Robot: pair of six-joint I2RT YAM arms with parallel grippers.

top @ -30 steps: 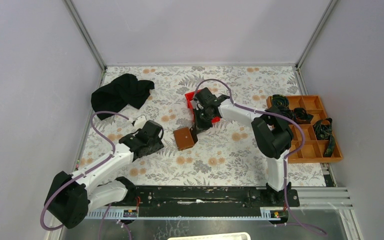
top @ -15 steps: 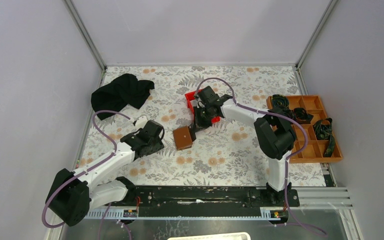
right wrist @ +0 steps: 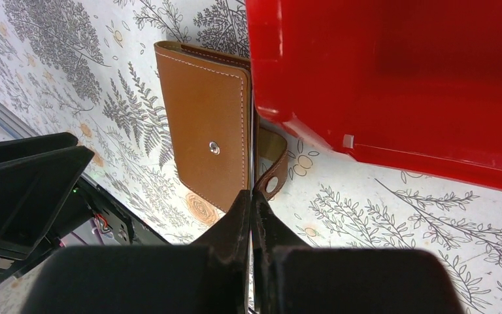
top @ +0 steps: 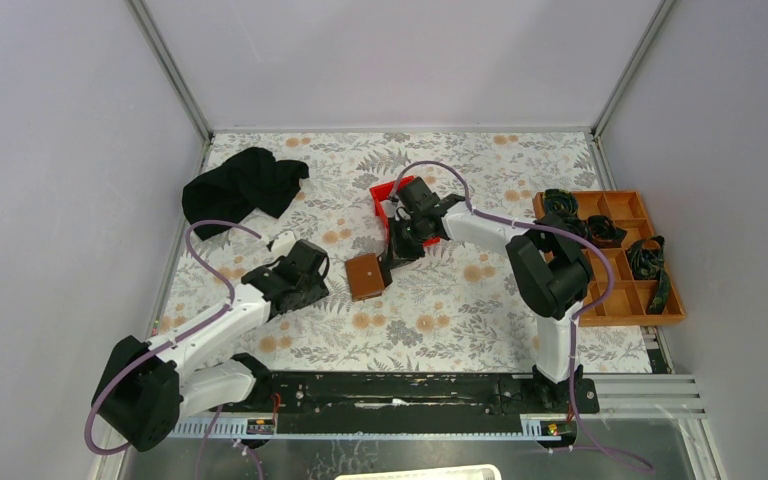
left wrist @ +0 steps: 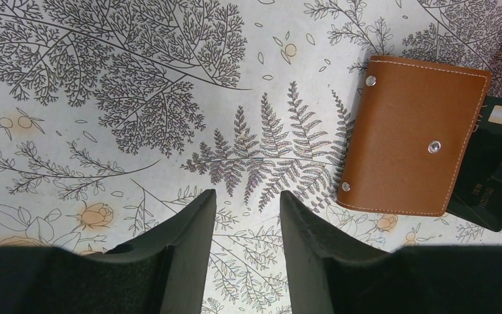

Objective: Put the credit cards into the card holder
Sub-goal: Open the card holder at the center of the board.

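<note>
near the middle of the worktop: a small brown leather folding wallet [top: 366, 276] lies flat with its outside face up, between the two grippers.
wallet tab: the little brown tab clasp [right wrist: 271, 163] sticks out loose from the wallet's side, the side next to the red bin.
card: a dark plastic credit card [left wrist: 480, 190] with a silvery chip sits right at the wallet's edge and touches it, on the side away from the left gripper. i cannot tell if any of it is inside a pocket.
right gripper [right wrist: 251, 199]: clenched tight on the dark plastic credit card. from its own wrist view the card shows only as a thin line between the fingers, running up along the wallet's edge.
left gripper [left wrist: 247, 203]: released, fingers apart with nothing between them. it hangs low over the flowery worktop [top: 440, 320], near the wallet but not touching it.
red bin: a red plastic bin [top: 381, 193] sits just past the wallet, toward the far edge, with the right gripper beside it.
black cloth: a bunched-up black cloth [top: 243, 190] lies near the far left corner.
tray: an orange-brown tray with small boxes [top: 625, 318] sits along the right edge, with dark things in some boxes.
</note>
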